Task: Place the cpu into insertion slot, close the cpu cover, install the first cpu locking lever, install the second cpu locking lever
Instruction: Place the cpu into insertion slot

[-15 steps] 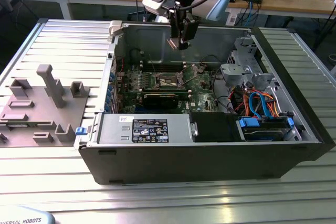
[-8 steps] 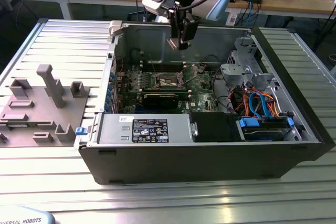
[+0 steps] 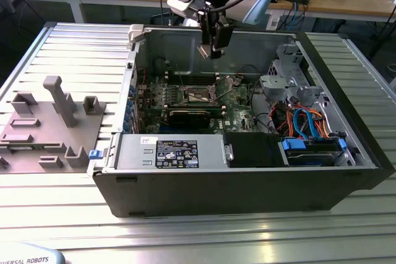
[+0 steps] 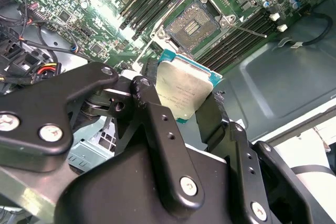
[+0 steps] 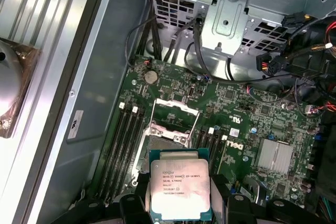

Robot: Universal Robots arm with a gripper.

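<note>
My gripper (image 3: pixel 211 49) hangs above the open computer case (image 3: pixel 185 202), shut on the cpu (image 5: pixel 180 188). The cpu is a silver-topped square chip with a green edge, and the black fingers (image 4: pixel 152 108) clamp it by two opposite sides. In the second wrist view the cpu (image 4: pixel 184 90) hovers well above the green board, a little off to one side of the insertion slot (image 4: pixel 195 23), whose dark centre lies bare. The cpu cover (image 5: pixel 174 120) stands raised at the slot's far edge. A thin locking lever (image 4: pixel 251 30) sticks out beside the slot.
Long black memory slots (image 4: pixel 157 1) flank the socket. A metal drive cage (image 5: pixel 231 19) with cable bundles stands near the board. In the exterior view the power supply (image 3: pixel 170 151) and blue-orange cables (image 3: pixel 306 122) fill the case front. Grey fixtures (image 3: pixel 55 122) sit on the exterior view's left.
</note>
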